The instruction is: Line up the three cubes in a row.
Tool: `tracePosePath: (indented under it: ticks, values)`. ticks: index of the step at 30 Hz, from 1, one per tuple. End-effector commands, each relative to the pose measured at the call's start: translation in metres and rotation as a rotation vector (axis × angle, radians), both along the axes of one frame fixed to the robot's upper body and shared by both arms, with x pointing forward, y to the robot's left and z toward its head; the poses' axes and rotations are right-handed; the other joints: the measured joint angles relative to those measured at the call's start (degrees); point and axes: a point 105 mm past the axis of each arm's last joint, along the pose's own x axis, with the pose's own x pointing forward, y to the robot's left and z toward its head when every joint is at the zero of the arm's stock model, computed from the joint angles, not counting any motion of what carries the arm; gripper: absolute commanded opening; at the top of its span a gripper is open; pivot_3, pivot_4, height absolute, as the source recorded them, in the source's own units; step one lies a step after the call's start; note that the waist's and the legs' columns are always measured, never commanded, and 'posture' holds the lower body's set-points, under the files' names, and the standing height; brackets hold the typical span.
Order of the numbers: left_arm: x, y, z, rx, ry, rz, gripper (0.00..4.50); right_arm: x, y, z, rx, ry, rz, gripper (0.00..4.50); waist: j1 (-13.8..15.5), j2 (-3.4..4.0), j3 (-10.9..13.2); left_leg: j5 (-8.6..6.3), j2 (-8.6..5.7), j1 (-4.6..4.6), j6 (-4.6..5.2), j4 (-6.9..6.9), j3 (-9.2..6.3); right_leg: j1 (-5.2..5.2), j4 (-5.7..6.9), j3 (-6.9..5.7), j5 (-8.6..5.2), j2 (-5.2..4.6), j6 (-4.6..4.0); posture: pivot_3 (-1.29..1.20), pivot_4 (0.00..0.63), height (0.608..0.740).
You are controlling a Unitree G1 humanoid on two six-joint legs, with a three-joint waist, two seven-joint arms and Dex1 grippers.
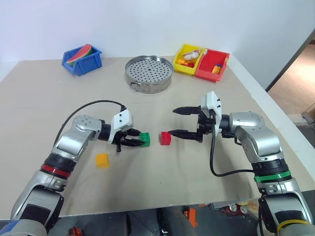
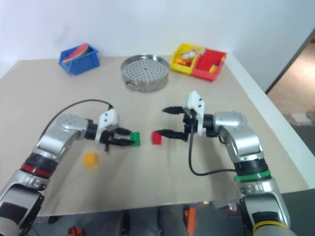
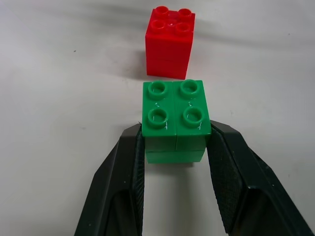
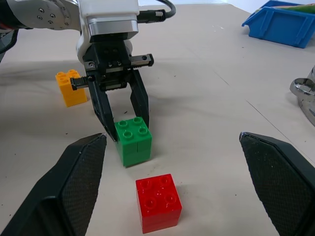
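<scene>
A beige table (image 1: 162, 182) fills the head views; its near edge is visible near the bottom, and its right edge runs along a white rim. At the back stand a round perforated steel pan (image 1: 148, 73), a blue bin (image 1: 82, 59) with a slice of toy watermelon inside, and a yellow bin (image 1: 189, 59) touching a red bin (image 1: 211, 64). What is in those two bins is too small to make out beyond mixed coloured pieces.

The left gripper (image 1: 139, 142) reaches in from the left and is clamped on the green cube (image 1: 145, 139), one black finger on each side. In the left wrist view its fingers (image 3: 119, 189) hide the cube's lower flanks, so whether the cube rests on the table or is just lifted cannot be told.

The right gripper (image 1: 172, 122) points in from the right with its jaws spread wide and nothing between them. Its lower fingertip lies just beside the red cube (image 1: 165, 138); from the head views it is not clear whether they touch. In the right wrist view its fingers (image 4: 64, 189) are cut off by the bottom edge.

The red cube stands studs up just beside the green one, a narrow gap between them. The yellow cube (image 1: 102, 160) sits apart, nearer the table's front and left of the green cube, partly behind the left gripper in the right wrist view.
</scene>
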Motion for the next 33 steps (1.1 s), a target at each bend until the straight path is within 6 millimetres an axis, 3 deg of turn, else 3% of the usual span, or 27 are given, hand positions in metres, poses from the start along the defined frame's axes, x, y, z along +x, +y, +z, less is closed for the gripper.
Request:
tracePosePath:
  ticks: [1,15,17,23,33]
  values:
    - [0.001,0.002,0.002,0.009,-0.012,-0.003,1.25,-0.003,-0.002,0.014,0.002,-0.061,0.012,4.50,-0.01,0.00,0.00,0.00,0.00,0.00,0.00,0.00,0.00,0.00,0.00,0.00,0.00,0.00,0.00,0.00,0.150,0.740]
    - [-0.003,0.002,-0.005,0.048,0.014,-0.046,1.25,-0.005,-0.001,0.009,-0.006,-0.055,0.016,4.50,-0.01,0.00,0.00,0.00,0.00,0.01,0.00,0.00,0.00,0.01,0.00,0.00,0.00,0.00,0.00,0.00,0.150,0.740]
    - [-0.002,0.002,-0.003,0.048,0.004,-0.049,2.28,-0.005,-0.001,0.008,-0.008,-0.056,0.017,4.50,-0.01,0.00,0.00,0.00,0.00,0.01,0.00,0.00,0.00,0.01,0.00,0.00,0.00,0.00,0.00,0.00,0.150,0.740]
    - [0.000,-0.002,0.018,0.013,-0.054,-0.047,4.40,-0.006,-0.002,0.007,-0.011,-0.057,0.014,4.50,0.00,0.00,0.00,0.00,0.00,0.00,0.00,0.00,-0.01,0.01,0.00,0.00,0.00,0.01,0.00,0.00,0.150,0.740]
    - [-0.014,0.009,0.066,-0.110,-0.111,0.065,4.46,-0.008,-0.006,0.007,-0.014,-0.059,0.002,4.50,-0.09,0.00,0.00,0.00,0.02,0.01,0.00,0.00,-0.02,0.00,0.01,-0.01,-0.01,0.01,0.01,0.00,0.150,0.740]
